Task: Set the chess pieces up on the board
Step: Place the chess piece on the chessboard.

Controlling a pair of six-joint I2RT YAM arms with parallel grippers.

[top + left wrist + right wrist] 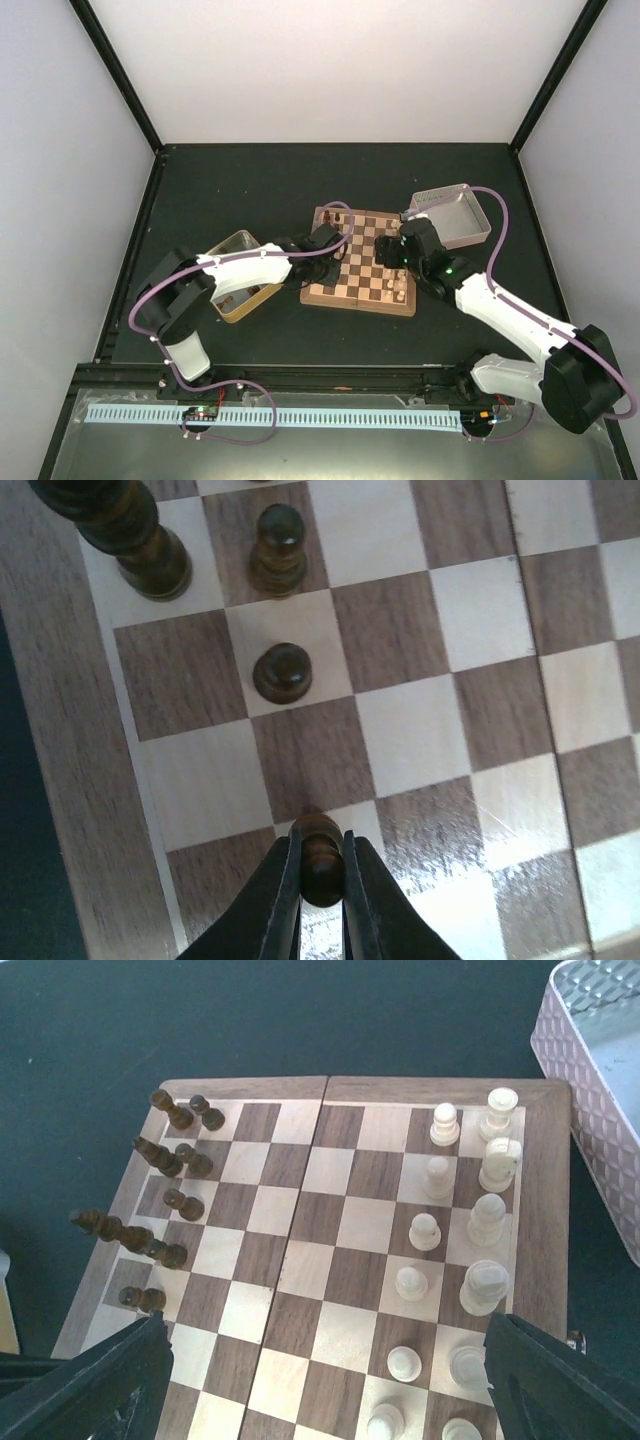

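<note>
- Chess pieces, the dark brown ones, stand in two rows along the board edge ahead and to the left of my right claw. One more of them is in my left claw.
- The left claw is almost fully closed and pinches that small piece between its black fingers, low over the squares. I cannot tell if the piece touches the wood.
- Just left of this claw runs the plain border strip, then the dark table. To its right the squares are bare.
- Ahead of the left claw stand two small dark pieces, one behind the other, and a taller one ahead-left.
- The right claw is spread wide and has nothing in it. Middle squares and a few pale pieces lie between its fingers.
- Pale cream pieces stand ahead-right of it in two rows.
- A silver tin sits ahead-right, right up against the board's corner. Its wall has a pressed diamond pattern.
- A gold tin lies behind the left claw, under that arm. I cannot make out its contents.
- The board is glossy wood with a seam down the middle, and the pieces are turned with round heads.
</note>
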